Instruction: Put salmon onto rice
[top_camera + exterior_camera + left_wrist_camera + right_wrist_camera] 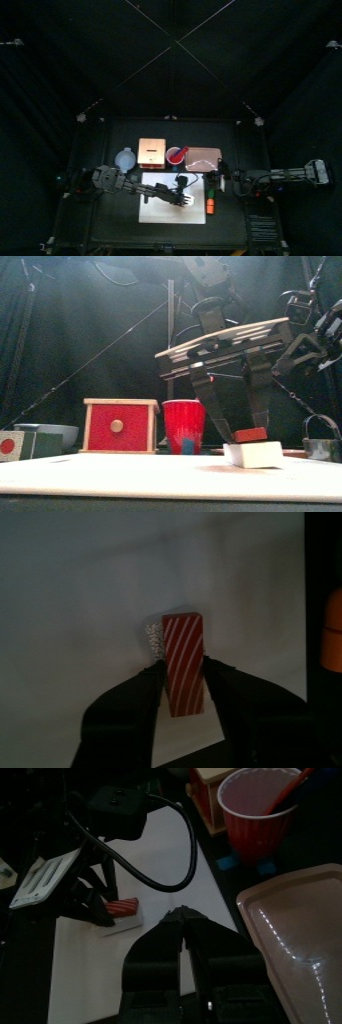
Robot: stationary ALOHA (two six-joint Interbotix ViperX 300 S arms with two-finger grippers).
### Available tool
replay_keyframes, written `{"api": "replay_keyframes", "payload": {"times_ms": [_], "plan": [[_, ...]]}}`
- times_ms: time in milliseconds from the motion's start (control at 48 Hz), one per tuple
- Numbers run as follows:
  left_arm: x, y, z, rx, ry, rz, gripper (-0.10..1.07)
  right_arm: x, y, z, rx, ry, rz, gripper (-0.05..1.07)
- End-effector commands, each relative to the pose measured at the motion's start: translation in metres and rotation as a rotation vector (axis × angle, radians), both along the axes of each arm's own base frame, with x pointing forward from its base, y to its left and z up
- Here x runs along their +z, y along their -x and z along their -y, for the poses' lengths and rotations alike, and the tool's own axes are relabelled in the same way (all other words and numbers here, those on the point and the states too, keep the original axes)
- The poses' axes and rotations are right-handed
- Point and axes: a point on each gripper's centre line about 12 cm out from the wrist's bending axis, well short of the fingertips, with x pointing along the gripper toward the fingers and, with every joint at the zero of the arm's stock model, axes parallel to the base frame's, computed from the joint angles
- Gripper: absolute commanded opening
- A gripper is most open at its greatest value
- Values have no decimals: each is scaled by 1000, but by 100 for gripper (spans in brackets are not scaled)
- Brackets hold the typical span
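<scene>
The salmon (pixel 183 662), a red striped slice, lies lengthwise between my left gripper's (pixel 185 684) two jaws, which are shut on its sides. Beneath it the white rice (pixel 150 638) peeks out on the white board (pixel 94 582). In the front view the salmon (pixel 250 435) rests on top of the rice (pixel 254 454), with the left gripper's fingers (pixel 205 406) coming down around it. The right wrist view shows the same pair, salmon (pixel 123 905) on rice (pixel 128 920). My right gripper (pixel 181 918) is shut and empty, hovering to the right of the board.
A red cup (pixel 183 424), a red-fronted wooden box (pixel 120 426) and a pink tray (pixel 301 918) stand behind the board. An orange stick (pixel 331 632) lies at the board's right edge. A bowl (pixel 124 158) sits at the back left.
</scene>
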Motion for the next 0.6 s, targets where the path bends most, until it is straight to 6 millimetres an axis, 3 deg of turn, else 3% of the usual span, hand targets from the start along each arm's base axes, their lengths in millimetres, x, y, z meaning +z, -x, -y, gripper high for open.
{"api": "replay_keyframes", "payload": {"times_ms": [0, 375, 583], "plan": [[28, -5, -1, 2, 7, 65, 86, 3, -2, 1, -3, 2, 10, 3], [69, 2, -9, -29, -48, 103, 86, 2, -2, 1, -3, 1, 7, 3], [92, 12, -10, -200, -126, 111, 86, 2, -2, -1, 5, -1, 9, 3]]}}
